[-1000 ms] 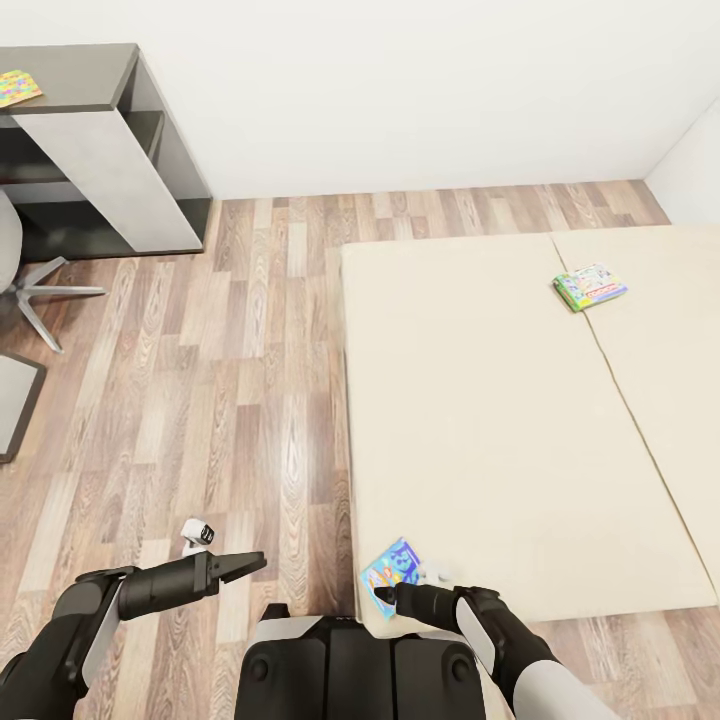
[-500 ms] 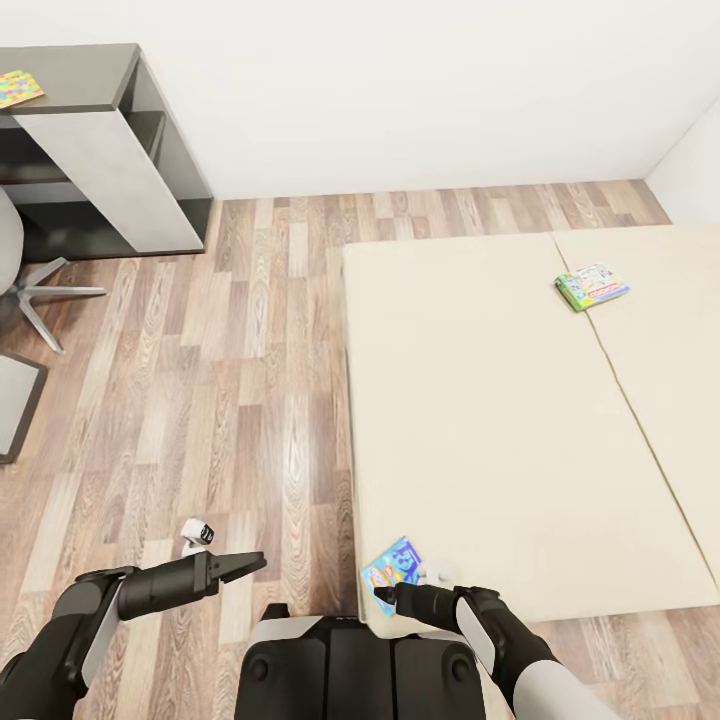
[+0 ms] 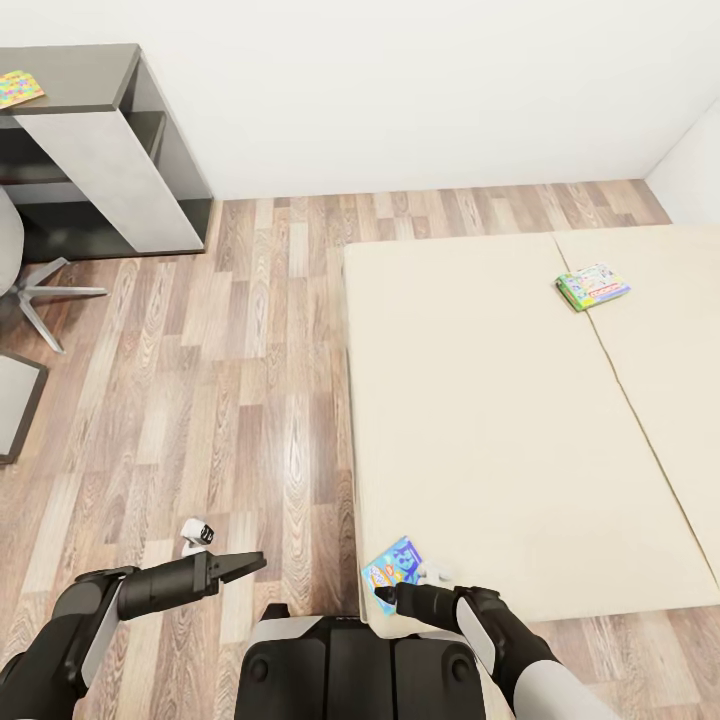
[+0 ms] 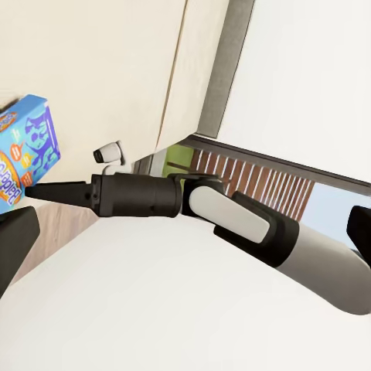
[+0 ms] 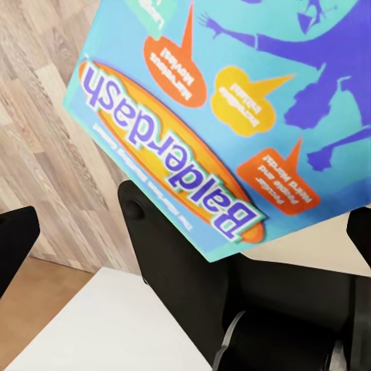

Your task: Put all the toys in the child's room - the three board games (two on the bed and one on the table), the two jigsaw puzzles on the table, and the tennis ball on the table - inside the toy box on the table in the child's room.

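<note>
A light blue board game (image 3: 392, 570) lies at the near left corner of the beige bed (image 3: 500, 400). My right gripper (image 3: 381, 597) is at the box's near edge. In the right wrist view the printed cover (image 5: 232, 100) spreads just ahead, with the fingers (image 5: 15, 239) wide apart at the sides, open. From the left wrist view the right gripper (image 4: 42, 191) points at the blue box (image 4: 27, 147). A green-edged board game (image 3: 592, 286) lies far across the bed. My left gripper (image 3: 255, 563) hangs open over the floor, holding nothing.
A dark grey desk (image 3: 110, 80) with a pale panel stands at the back left, and a thin multicoloured patchwork square (image 3: 18, 88) lies on it. A chair base (image 3: 40, 295) and a dark panel (image 3: 15, 400) sit at the left. Wood floor (image 3: 250, 380) runs between desk and bed.
The whole picture has slid a few pixels to the right, so the camera moved. Both arms and the games keep their places relative to each other.
</note>
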Controlling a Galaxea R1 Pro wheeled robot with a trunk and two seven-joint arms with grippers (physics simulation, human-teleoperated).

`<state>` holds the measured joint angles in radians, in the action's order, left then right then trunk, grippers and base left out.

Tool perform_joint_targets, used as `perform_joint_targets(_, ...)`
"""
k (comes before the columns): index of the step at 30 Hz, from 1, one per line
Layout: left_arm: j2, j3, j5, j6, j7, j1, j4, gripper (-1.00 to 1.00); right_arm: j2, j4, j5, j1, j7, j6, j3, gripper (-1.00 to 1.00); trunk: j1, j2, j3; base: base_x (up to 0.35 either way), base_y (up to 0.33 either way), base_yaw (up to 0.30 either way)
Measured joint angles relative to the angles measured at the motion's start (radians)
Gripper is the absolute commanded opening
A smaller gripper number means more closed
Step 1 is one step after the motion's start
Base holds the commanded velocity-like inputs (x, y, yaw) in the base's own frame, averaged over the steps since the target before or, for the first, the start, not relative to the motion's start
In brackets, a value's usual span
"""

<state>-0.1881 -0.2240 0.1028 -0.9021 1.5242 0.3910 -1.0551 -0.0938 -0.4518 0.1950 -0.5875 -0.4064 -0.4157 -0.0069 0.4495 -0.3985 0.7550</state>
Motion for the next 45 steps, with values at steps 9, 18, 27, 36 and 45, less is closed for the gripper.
perform_joint_targets(9, 0.001, 0.0, 0.0, 0.0, 0.0, 0.0, 0.0, 1.0, 0.0, 0.0, 0.001, 0.0, 0.0, 0.0, 0.0, 1.0, 0.0, 0.0, 0.0, 0.0, 0.0, 0.0)
perform_joint_targets(18, 0.0, 0.0, 0.0, 0.0, 0.0, 0.0, 0.0, 1.0, 0.0, 0.0, 0.001, 0.0, 0.0, 0.0, 0.0, 1.0, 0.0, 0.0, 0.0, 0.0, 0.0, 0.0)
perform_joint_targets(27, 0.001, 0.0, 0.0, 0.0, 0.0, 0.0, 0.0, 1.0, 0.0, 0.0, 0.001, 0.0, 0.001, 0.0, 0.0, 1.0, 0.0, 0.0, 0.0, 0.0, 0.032, 0.0)
perform_joint_targets(36, 0.001, 0.0, 0.0, 0.001, 0.0, 0.0, 0.0, 1.0, 0.0, 0.0, 0.001, 0.0, 0.001, 0.0, 0.0, 1.0, 0.0, 0.0, 0.0, 0.0, 0.005, 0.0)
perform_joint_targets(45, 0.001, 0.0, 0.0, 0.0, 0.0, 0.0, 0.0, 1.0, 0.0, 0.0, 0.002, 0.0, 0.001, 0.001, 0.0, 1.0, 0.0, 0.0, 0.0, 0.0, 0.001, 0.0)
